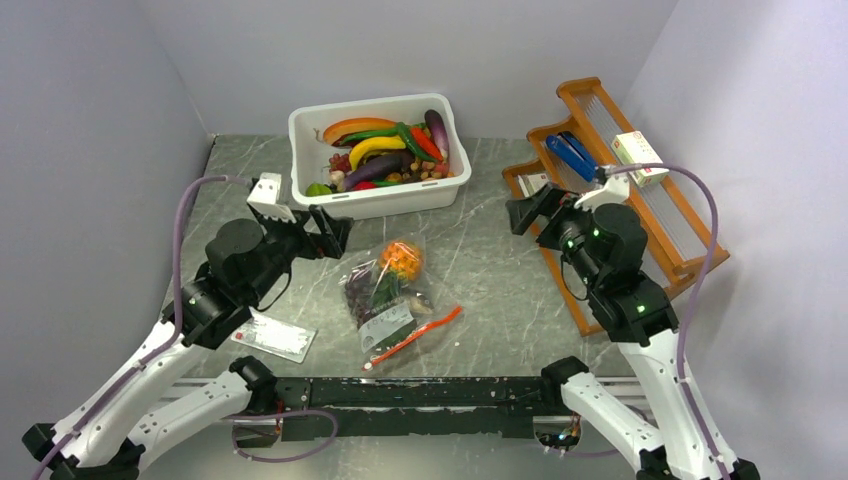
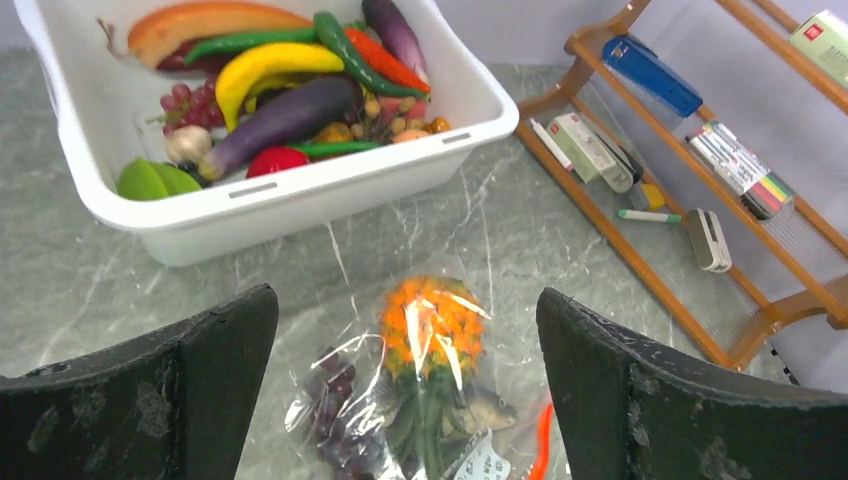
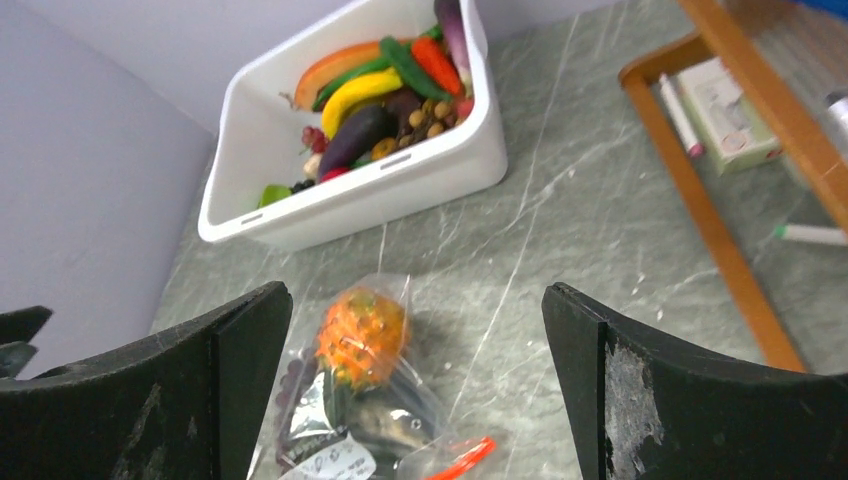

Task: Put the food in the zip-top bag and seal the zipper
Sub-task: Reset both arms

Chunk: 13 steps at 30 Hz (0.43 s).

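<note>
The clear zip-top bag (image 1: 392, 300) lies flat on the table's middle, between the two arms. Inside it are the orange pineapple (image 1: 402, 259) with its green crown, the dark grape bunch (image 1: 358, 293) and a dark greenish piece (image 2: 482, 411). The orange-red zipper (image 1: 415, 336) runs along the bag's near edge, beside the white label (image 1: 386, 322). My left gripper (image 1: 322, 238) is open and empty, above and left of the bag; the pineapple (image 2: 432, 325) shows between its fingers. My right gripper (image 1: 527, 212) is open and empty, off to the bag's right; its view shows the pineapple (image 3: 362, 335) and the zipper (image 3: 465, 458).
A white tub (image 1: 300, 130) full of toy vegetables stands at the back centre. A wooden rack (image 1: 690, 240) with pens and small boxes stands along the right side. A flat white card (image 1: 273, 337) lies at the near left by the left arm.
</note>
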{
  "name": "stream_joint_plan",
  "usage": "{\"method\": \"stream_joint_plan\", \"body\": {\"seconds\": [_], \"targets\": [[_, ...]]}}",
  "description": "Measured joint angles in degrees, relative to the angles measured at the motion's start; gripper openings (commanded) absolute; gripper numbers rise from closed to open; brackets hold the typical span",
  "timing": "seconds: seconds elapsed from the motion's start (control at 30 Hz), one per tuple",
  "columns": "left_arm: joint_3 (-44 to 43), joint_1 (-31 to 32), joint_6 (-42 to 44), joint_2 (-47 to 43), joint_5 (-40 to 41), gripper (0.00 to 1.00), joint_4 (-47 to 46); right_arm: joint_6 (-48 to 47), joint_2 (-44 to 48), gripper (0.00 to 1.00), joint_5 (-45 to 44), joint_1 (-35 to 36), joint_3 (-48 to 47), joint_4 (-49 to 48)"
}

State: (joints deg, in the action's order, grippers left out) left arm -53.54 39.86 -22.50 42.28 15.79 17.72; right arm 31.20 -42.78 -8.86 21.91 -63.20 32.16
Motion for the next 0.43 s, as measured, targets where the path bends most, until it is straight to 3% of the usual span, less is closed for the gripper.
{"method": "stream_joint_plan", "body": {"seconds": [0.43], "targets": [[2.71, 0.00, -2.38, -0.68, -0.33, 0.99, -0.50, 4.11, 0.22, 1.00, 3.76, 0.00, 3.65, 0.02]]}}
